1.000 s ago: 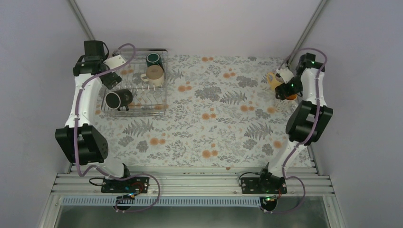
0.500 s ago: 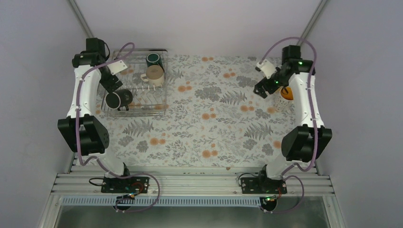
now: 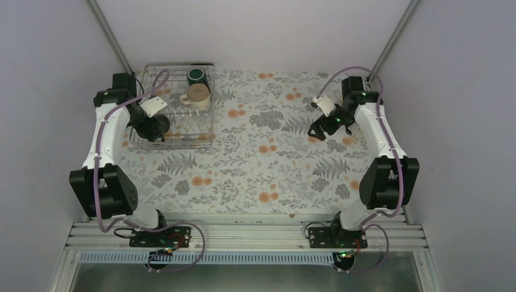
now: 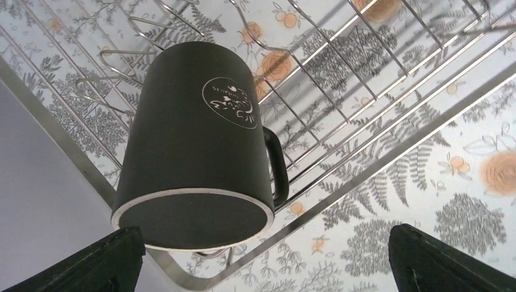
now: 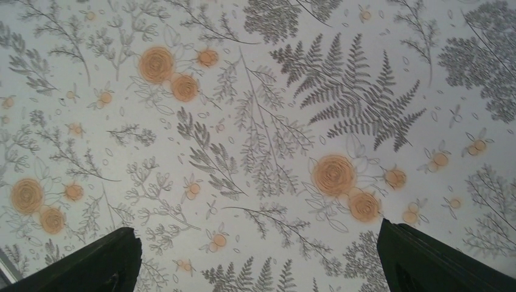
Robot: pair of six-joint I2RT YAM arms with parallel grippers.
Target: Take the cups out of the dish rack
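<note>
The dish rack [image 3: 201, 139] stands at the table's far left. It holds a dark green mug [image 3: 196, 75], a cream-beige mug [image 3: 198, 93] and a black mug [image 4: 195, 140] lying on its side on the tines. My left gripper [image 3: 152, 126] is open just above the black mug, whose white-rimmed end lies between the left gripper [image 4: 268, 267] fingers, nearer the left one. My right gripper [image 3: 319, 131] is open and empty over the floral cloth, and nothing lies under the right gripper [image 5: 258, 261]. The pale yellow mug and the white-and-orange mug are hidden behind the right arm.
The rack's raised rim [image 4: 389, 155] runs diagonally under the left gripper. A floral tablecloth [image 3: 268, 158] covers the table. Grey walls close in on the left, the right and the back.
My left gripper has come down toward the near end of the rack onto the black mug. My right arm has swung left, away from the mugs at the right edge, with empty jaws.
</note>
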